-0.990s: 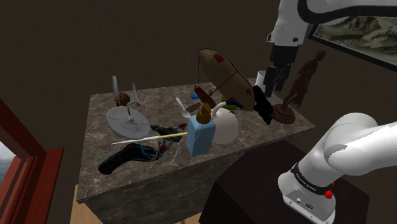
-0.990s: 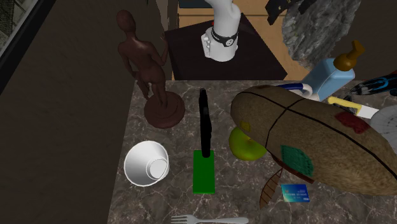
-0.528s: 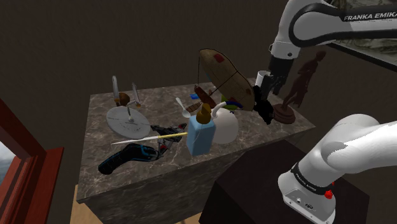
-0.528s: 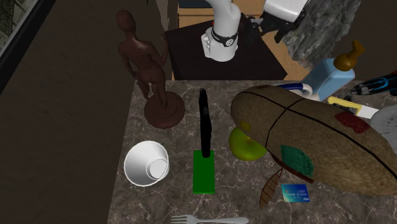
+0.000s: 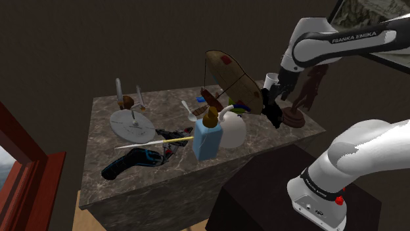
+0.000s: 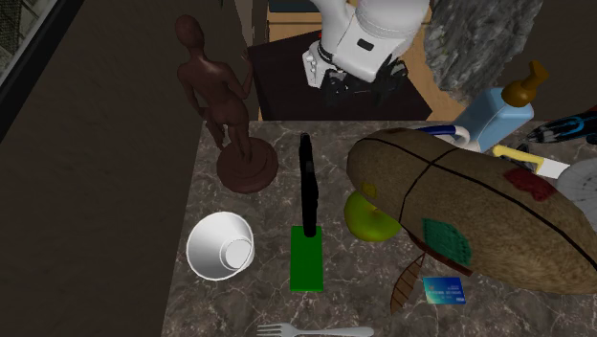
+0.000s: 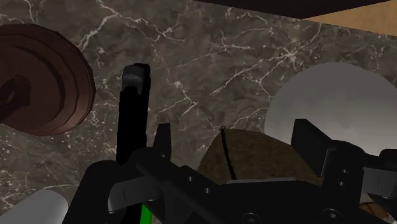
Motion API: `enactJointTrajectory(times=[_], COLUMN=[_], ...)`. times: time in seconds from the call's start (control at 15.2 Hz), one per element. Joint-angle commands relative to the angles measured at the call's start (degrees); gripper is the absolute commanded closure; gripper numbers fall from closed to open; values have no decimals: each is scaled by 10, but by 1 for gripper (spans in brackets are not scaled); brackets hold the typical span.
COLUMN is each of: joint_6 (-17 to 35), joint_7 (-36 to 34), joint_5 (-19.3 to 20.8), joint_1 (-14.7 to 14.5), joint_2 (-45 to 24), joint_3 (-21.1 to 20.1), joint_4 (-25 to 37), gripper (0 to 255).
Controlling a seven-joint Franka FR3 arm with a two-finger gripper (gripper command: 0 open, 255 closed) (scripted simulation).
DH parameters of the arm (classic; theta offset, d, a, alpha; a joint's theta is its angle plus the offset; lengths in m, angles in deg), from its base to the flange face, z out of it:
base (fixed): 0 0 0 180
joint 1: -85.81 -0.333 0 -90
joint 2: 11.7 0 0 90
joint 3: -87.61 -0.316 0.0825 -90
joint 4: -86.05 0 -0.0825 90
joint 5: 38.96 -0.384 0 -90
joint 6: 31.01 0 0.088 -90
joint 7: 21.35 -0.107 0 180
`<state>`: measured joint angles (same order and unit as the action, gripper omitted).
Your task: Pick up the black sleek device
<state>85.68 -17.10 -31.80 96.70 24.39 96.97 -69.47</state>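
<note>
Your claw [image 7: 236, 137] hung with fingers apart over the table [image 7: 210, 57]. The wrist view put the black device [image 7: 132, 114] outside them, while the second exterior view showed a green slab [image 6: 306, 260] at its end.

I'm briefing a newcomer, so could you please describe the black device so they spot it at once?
On the marble table, find the brown figurine on its round base. Between that base and the big brown ball lies the black device, one end at a green card: the only slim, all-black bar there.
</note>
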Motion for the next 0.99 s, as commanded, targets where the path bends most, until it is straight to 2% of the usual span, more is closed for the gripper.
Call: enactJointTrajectory(times=[0.0, 0.46, 0.92], joint_6=[54, 222, 300], joint_7=[6, 22, 25], joint_5=[17, 55, 56], joint_1=[18, 65, 66], joint_2=[-25, -136, -194], joint_3=[17, 75, 88], joint_4=[-12, -10, -25], gripper=[0, 0, 0])
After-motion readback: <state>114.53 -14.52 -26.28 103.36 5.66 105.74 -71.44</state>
